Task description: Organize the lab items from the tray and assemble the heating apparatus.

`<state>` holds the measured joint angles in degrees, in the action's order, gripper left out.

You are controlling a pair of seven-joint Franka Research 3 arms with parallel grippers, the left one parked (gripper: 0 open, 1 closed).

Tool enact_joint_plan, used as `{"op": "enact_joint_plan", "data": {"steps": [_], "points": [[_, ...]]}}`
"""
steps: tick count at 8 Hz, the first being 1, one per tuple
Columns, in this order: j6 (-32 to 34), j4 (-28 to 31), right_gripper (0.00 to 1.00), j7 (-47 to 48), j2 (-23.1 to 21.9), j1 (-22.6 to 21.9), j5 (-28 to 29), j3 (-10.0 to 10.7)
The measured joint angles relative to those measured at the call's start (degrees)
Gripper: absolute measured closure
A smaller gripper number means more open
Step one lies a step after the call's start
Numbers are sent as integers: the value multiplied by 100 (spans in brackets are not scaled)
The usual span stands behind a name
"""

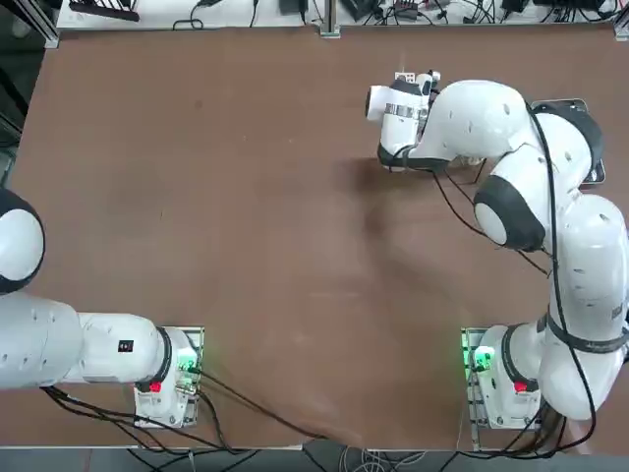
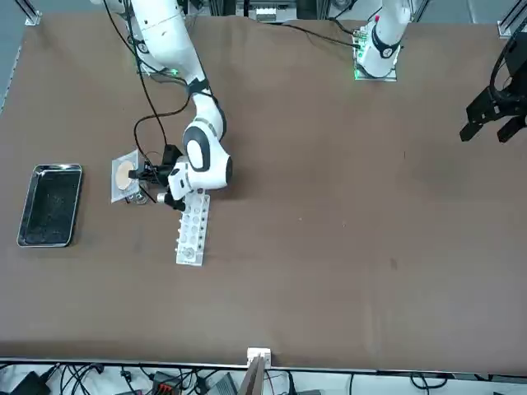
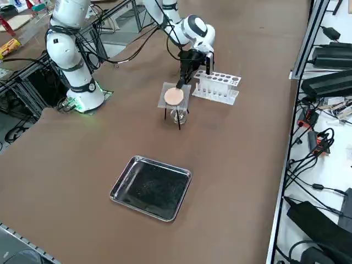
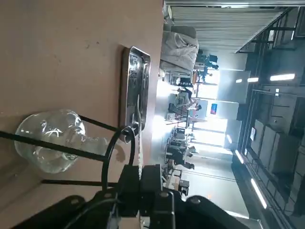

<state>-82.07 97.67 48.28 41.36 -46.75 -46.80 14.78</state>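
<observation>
Front view: I had the right gripper at the mesh square, reaching it from the rack's side.
Fingers: together, clamped on an edge of the mesh square; in the right wrist view I saw that thin sheet edge-on between them.
Mesh square: it lay roughly level over the ring tripod, its tan round centre facing up. I could not tell whether its full weight was on the ring.
Ring tripod: it stood upright on the table, black legs down, its ring close beside my fingertips.
Burner: I saw the clear burner on the table among the tripod's legs, under the mesh square.
Tray: the shiny metal tray lay flat, well apart from the stack, on my robot's right.
Rack: the white rack stood near the gripper, on the other side of the stack from the tray.
Top view: my right arm hid the stack and covered part of the tray.
</observation>
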Motion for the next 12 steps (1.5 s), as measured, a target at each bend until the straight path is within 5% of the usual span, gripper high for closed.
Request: {"op": "enact_joint_plan", "data": {"steps": [8, 12], "points": [[1, -3, 97, 2, 15, -102, 11, -4], [11, -3, 88, 2, 26, -138, 12, -3]]}}
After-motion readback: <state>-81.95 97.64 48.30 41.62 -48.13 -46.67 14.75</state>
